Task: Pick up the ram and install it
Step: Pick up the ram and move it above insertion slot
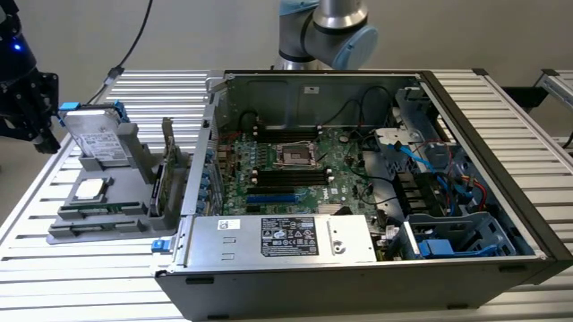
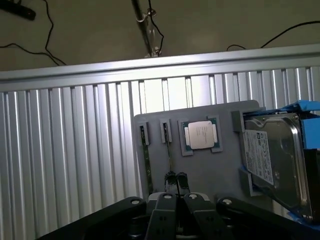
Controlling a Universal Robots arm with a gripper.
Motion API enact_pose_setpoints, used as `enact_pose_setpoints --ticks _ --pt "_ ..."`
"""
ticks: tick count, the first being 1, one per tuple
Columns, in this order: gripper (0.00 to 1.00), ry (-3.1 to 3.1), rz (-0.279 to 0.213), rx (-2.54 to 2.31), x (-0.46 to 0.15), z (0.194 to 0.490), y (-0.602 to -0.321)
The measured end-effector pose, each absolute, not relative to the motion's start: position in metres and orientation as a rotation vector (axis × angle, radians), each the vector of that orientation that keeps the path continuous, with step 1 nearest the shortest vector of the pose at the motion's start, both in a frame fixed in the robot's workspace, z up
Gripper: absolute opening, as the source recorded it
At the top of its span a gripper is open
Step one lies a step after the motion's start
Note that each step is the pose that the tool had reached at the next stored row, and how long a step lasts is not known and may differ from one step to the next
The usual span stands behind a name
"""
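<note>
Where the ram (image 2: pixel 146 160) lies: slotted in tray (image 2: pixel 215 170), beside processor (image 2: pixel 200 135) and hard drive (image 2: pixel 275 155).
Gripper (image 2: pixel 176 178): clenched, empty.
Case (image 1: pixel 268 295): open, motherboard (image 1: pixel 349 161) inside, on the exterior view's right of tray.

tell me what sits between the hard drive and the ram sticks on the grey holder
The square silver processor chip, lying flat in its recess on the grey holder, between the ram sticks and the hard drive. The wrist view shows it plainly.

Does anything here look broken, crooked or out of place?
Nothing stands out. The computer case lies open on its side, cables tucked inside. The hard drive, processor chip and ram sit neatly in the grey holder. The hand hovers by the ram.
</note>
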State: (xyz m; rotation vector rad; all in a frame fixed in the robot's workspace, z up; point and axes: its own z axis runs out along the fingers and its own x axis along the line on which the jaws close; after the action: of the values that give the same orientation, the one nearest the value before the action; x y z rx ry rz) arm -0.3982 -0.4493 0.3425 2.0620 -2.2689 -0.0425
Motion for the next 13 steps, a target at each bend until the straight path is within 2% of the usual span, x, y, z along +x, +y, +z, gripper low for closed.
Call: enact_pose_setpoints --ticks 5,6,7,9,11,12,13 --pt "0.1 -2.274 -0.029 2.067 -0.4019 0.3421 -0.4493" --pt "0.18 -2.274 -0.029 2.067 -0.4019 0.3421 -0.4493" --pt "0.18 -2.274 -0.029 2.067 -0.4019 0.3421 -0.4493" --pt "0.3 -2.274 -0.029 2.067 -0.4019 0.3421 -0.4493" --pt "0.3 -2.274 -0.029 2.067 -0.402 0.342 -0.4493" --pt "0.36 -2.275 -0.029 2.067 -0.4021 0.3415 -0.4494" --pt "0.36 -2.275 -0.028 2.067 -0.4025 0.34 -0.4499"
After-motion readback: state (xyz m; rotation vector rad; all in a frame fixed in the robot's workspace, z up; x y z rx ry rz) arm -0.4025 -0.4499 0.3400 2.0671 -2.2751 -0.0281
